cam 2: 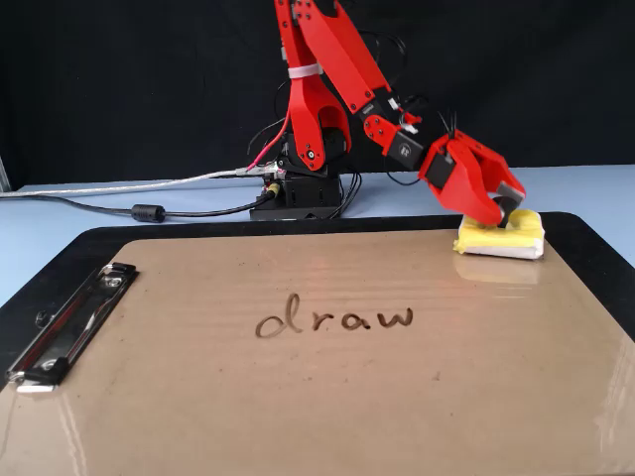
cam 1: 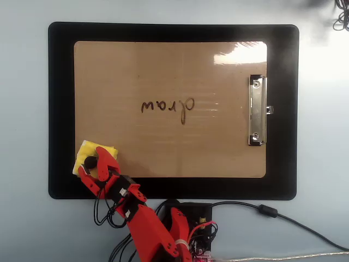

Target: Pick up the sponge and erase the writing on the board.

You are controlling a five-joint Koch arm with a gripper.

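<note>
Gripper [cam 2: 501, 210] down on the sponge [cam 2: 504, 236], red jaws straddling its top where the dark knob sits. Jaws look slightly apart, but whether they have closed on the knob I cannot tell from either view; the overhead view shows the gripper [cam 1: 97, 164] covering only part of the sponge [cam 1: 87, 150], the knob and much of the yellow top showing.

Sponge lies at a corner of the board [cam 2: 317, 397], partly on its edge beside the black mat [cam 2: 595, 248], well apart from the writing [cam 2: 334, 317]. Writing reads "draw", untouched, near the board's middle. Metal clip [cam 2: 67, 327] at the far short end, away from the arm.

Step in hand, by my reading: the grasp, erasing not yet begun. Next move calls for a firm clamp on the sponge, a small lift or drag, then travel across the board to the word, keeping the sponge flat and pressed.

Arm pose: base [cam 2: 298, 193] behind the board's long edge, upper link raised steeply, forearm sloping down and out toward the sponge, wrist pitched downward.
</note>
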